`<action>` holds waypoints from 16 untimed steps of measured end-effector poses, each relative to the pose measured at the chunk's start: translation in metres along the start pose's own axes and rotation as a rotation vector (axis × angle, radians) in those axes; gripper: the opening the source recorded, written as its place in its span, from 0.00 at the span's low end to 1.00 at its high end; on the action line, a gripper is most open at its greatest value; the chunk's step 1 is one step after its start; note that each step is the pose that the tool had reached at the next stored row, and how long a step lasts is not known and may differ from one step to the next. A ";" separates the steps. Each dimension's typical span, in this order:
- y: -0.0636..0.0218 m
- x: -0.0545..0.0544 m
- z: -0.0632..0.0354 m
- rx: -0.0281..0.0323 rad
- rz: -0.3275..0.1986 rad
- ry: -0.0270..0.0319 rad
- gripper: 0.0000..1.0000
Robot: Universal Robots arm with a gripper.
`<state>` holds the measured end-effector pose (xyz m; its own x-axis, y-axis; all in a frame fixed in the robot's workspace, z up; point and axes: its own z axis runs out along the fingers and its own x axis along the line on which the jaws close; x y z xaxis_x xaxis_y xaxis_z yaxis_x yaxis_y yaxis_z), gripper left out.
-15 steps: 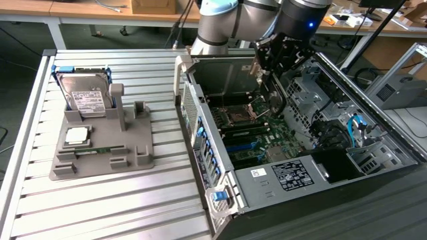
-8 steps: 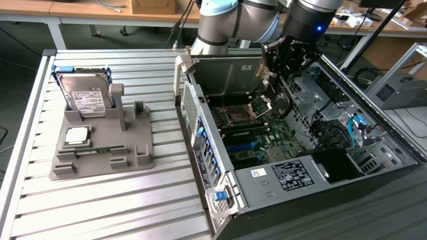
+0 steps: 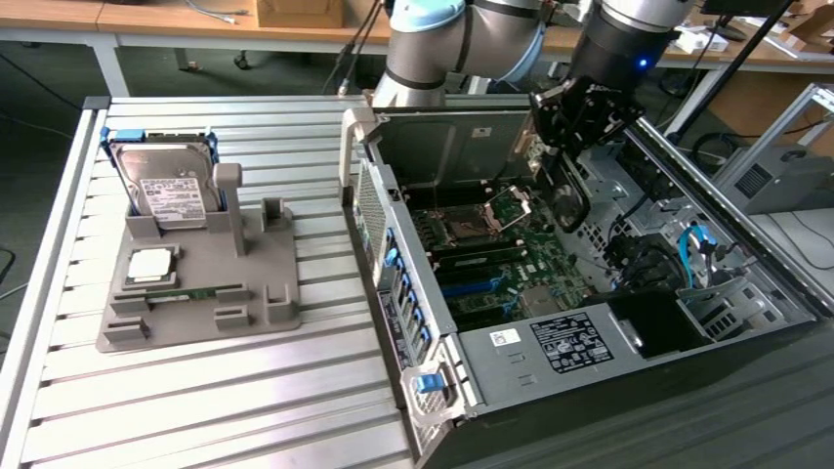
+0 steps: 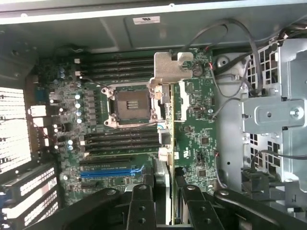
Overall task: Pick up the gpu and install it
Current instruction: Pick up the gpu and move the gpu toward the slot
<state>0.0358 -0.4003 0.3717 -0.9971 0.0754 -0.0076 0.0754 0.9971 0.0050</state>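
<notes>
The open computer case (image 3: 587, 322) lay beneath the jaws, with its motherboard (image 4: 120, 143) right under them. On the counter (image 3: 195, 401), a grey parts tray (image 3: 195, 293) sat well apart from them. The jaws were clamped on the gpu (image 3: 569, 195), which hung from them just above the case, silvery bracket (image 4: 168, 67) farthest from them.

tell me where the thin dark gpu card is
The gpu is in the gripper, above the green motherboard of the open computer case, exterior view's right.
</notes>
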 end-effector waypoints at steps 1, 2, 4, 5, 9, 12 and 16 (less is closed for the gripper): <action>-0.0001 -0.004 0.0009 0.0004 0.000 0.0003 0.27; -0.0002 -0.006 0.0014 0.0008 0.000 0.0004 0.27; -0.0004 -0.011 0.0026 0.0015 0.000 0.0008 0.27; -0.0005 -0.014 0.0032 0.0019 0.000 0.0009 0.27; -0.0003 -0.018 0.0038 0.0022 0.000 0.0010 0.27; -0.0003 -0.018 0.0038 0.0022 0.000 0.0010 0.27; -0.0003 -0.018 0.0038 0.0022 0.000 0.0010 0.27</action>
<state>0.0536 -0.4020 0.3681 -0.9971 0.0754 -0.0066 0.0754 0.9972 0.0028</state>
